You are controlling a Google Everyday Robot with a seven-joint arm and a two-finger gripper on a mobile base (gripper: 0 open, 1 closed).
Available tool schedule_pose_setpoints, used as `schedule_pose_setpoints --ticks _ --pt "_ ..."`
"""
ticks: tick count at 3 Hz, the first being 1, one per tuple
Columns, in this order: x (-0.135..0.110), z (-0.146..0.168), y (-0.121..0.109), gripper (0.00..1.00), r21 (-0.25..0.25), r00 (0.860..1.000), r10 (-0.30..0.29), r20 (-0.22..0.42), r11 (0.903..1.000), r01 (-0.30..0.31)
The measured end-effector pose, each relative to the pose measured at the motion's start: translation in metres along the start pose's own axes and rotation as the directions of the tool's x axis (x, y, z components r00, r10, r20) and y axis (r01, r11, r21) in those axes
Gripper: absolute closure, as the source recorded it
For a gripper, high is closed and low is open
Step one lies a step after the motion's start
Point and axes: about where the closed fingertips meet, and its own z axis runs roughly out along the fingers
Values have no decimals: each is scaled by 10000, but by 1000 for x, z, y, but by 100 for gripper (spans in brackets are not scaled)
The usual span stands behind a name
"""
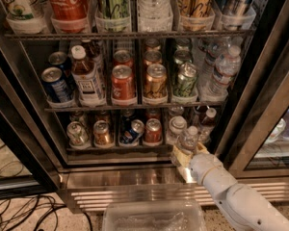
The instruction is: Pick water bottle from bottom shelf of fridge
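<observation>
The fridge (130, 178) stands open in front of me. My gripper (184, 154) is at the front right of the bottom shelf (111, 148), its tan fingers (176, 154) closed around the base of the water bottle (188, 139). The clear, white-capped bottle stands upright, just in front of and slightly below the shelf's front edge. Another white-capped clear bottle (177, 125) stands behind it on the shelf. My white arm (231, 196) reaches in from the lower right.
Several cans (102, 133) fill the bottom shelf's left lanes. A dark bottle (208, 120) stands at its far right. The glass door (272, 105) is open to the left. A clear plastic bin (153, 217) sits below and cables (19, 210) lie at left.
</observation>
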Motion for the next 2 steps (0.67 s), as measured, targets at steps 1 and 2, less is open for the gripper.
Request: schedule_pose_setpoints --ticks 1,2 --pt "2 0 -1 100 6 10000 6 -3 10000 -6" --pt "-6 -4 9 100 -669 9998 -76 -156 9977 66"
